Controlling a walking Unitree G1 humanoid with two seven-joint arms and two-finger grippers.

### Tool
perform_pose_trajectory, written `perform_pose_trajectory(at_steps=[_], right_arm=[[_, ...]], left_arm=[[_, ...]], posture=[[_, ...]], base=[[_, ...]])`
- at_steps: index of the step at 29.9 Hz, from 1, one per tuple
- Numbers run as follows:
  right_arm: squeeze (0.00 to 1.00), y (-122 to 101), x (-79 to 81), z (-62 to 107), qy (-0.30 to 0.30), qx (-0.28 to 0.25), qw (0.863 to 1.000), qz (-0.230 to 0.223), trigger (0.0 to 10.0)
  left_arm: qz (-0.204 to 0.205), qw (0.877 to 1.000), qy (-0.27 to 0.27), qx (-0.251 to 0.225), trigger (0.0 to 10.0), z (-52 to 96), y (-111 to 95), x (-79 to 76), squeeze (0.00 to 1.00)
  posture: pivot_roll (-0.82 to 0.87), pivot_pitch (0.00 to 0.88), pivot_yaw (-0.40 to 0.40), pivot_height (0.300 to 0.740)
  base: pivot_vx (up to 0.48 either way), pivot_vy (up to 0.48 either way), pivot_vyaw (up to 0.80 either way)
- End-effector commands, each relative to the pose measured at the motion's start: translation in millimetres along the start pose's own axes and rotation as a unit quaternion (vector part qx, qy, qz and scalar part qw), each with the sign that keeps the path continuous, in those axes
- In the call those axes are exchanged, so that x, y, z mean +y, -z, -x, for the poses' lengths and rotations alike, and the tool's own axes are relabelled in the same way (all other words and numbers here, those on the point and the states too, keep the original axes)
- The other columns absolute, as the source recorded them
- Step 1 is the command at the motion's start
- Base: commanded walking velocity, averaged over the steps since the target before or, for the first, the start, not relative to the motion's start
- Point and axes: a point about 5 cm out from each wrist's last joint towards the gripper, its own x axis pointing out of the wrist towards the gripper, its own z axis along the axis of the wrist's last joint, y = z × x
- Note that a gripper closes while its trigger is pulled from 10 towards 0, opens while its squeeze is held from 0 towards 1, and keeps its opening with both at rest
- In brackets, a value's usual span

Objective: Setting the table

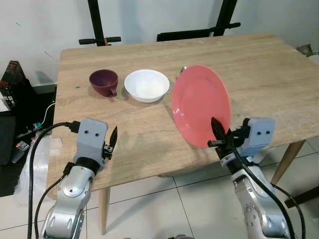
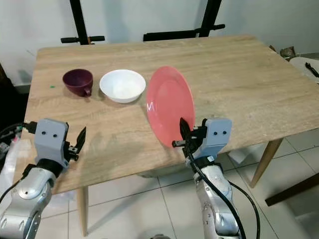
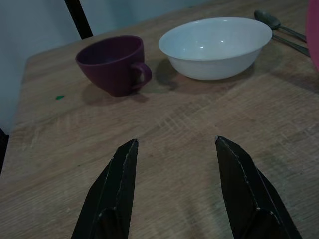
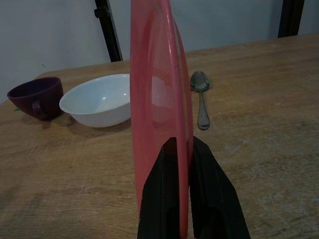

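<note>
My right gripper [image 1: 218,132] is shut on the near rim of a pink plate [image 1: 201,104], held up on edge above the front of the wooden table [image 1: 259,74]. In the right wrist view the plate [image 4: 158,99] stands between the two black fingers [image 4: 209,199]. Behind it lie a white bowl [image 1: 146,85], a dark purple cup [image 1: 103,82] and a spoon [image 4: 201,99]. My left gripper [image 1: 112,139] is open over the table's front left, with the cup [image 3: 115,64] and bowl [image 3: 218,47] ahead of its fingers [image 3: 117,191].
Black stand legs [image 1: 97,22] rise behind the table against a white wall. Cables and boxes [image 1: 15,99] sit on the floor to the left. A tiled floor [image 1: 164,209] lies in front of the table. The table's right half is bare wood.
</note>
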Motion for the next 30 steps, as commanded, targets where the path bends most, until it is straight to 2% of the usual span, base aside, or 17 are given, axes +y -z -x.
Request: perform_pose_trajectory(at_steps=[1,30], right_arm=[[0.0,6.6,-1.2,3.9,0.008,0.012,1.0,0.0,10.0],[0.0,8.8,-0.9,4.5,0.012,0.012,1.0,-0.003,10.0]], left_arm=[[-0.002,1.0,0.006,0.002,10.0,0.7,0.8,-2.7,0.0],[0.002,1.0,0.01,0.003,10.0,-1.0,-0.2,-3.8,0.0]], posture=[[-0.11,0.019,0.025,0.74],[-0.11,0.026,0.029,0.74]], base=[[-0.368,0.0,0.0],[-0.371,0.0,0.0]])
